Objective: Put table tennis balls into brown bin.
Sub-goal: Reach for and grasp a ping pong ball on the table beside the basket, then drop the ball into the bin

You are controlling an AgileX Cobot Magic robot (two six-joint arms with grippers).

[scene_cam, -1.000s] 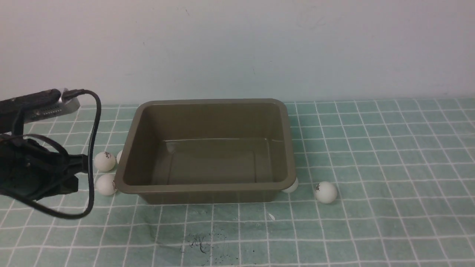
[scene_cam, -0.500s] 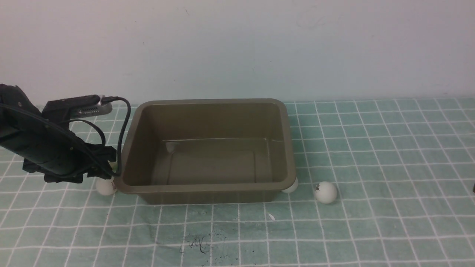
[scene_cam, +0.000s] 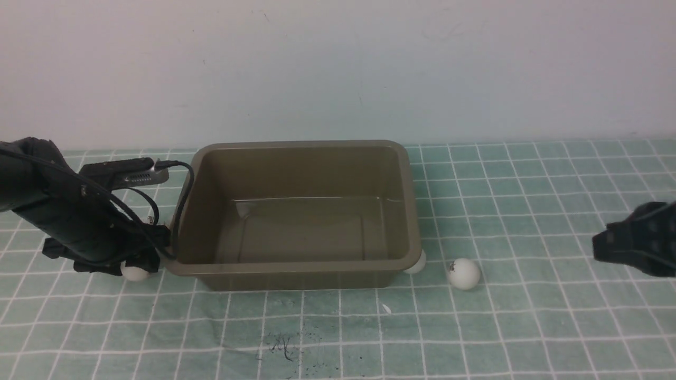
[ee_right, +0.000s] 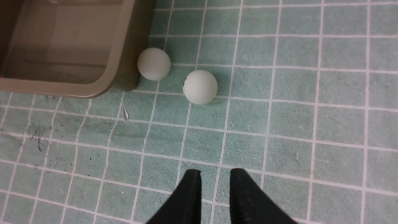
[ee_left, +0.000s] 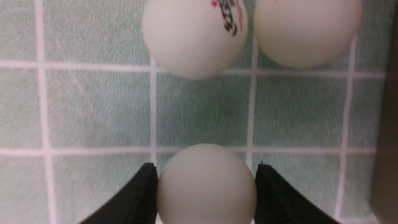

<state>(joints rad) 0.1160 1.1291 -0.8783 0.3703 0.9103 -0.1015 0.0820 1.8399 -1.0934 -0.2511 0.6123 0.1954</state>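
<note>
White table tennis ball [ee_left: 206,186] snug between the left jaws; right jaws slightly apart and empty.

The worktop [scene_cam: 533,179], covered by a green checked cloth [scene_cam: 338,327], carries the brown bin [scene_cam: 296,267] at centre, two table tennis balls [scene_cam: 463,273] [scene_cam: 418,262] by its 4 o'clock corner and three more [ee_left: 206,186] [ee_left: 194,37] [ee_left: 306,31] at 8 o'clock.
</note>
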